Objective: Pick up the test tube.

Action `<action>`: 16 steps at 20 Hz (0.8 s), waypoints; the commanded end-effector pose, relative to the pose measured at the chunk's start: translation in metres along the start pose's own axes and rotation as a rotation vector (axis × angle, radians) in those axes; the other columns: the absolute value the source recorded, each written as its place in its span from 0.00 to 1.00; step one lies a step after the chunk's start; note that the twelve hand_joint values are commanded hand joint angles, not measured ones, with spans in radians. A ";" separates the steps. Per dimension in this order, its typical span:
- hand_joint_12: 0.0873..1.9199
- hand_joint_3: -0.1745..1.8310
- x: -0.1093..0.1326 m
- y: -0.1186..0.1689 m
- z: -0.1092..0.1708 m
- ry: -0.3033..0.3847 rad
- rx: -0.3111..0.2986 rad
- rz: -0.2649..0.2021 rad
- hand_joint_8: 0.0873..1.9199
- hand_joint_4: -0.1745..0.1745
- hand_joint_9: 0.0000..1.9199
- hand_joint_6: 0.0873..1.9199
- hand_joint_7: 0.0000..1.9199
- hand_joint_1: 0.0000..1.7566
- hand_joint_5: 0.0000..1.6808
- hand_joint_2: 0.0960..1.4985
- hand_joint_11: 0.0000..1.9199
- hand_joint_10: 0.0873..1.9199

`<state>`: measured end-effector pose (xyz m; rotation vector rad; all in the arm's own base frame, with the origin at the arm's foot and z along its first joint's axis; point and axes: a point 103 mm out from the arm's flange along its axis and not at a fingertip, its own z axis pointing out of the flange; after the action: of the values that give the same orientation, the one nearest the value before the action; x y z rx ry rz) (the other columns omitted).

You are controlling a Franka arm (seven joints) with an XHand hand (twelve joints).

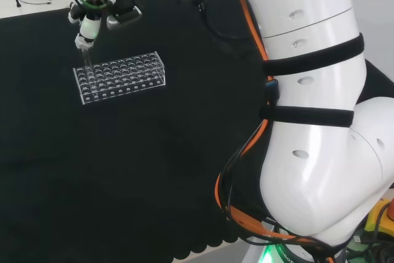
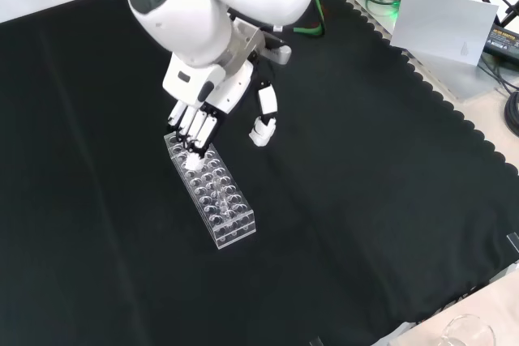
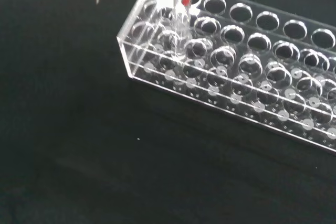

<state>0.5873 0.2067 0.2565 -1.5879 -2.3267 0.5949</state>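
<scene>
The hand [image 2: 197, 129] is positioned over one end of the clear rack [image 2: 212, 198], which sits on the black cloth [image 2: 365, 200] toward its far left corner in the head view. The fingers [image 1: 86, 34] are curled and pinch the upper part of the test tube [image 3: 182, 9]. The tube stands upright in a hole near the rack's end wall, with its lower part still inside the rack.

Risk, as a judgement: a lift that is not straight could bind the tube against the hole, dragging or tipping the light rack. Smooth glass could also slip through the pinch.
</scene>
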 end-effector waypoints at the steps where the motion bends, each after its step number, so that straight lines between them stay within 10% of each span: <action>1: 0.82 0.38 -0.004 0.019 0.013 -0.037 0.052 0.021 0.42 0.18 0.11 0.01 0.12 0.44 0.15 0.44 0.00 0.51; 16: 0.83 0.38 -0.001 0.046 0.028 -0.078 0.084 0.009 0.44 0.14 0.14 0.03 0.18 0.45 0.20 0.44 0.00 0.51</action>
<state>0.6153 0.2144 0.2145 -1.5749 -2.3208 0.7298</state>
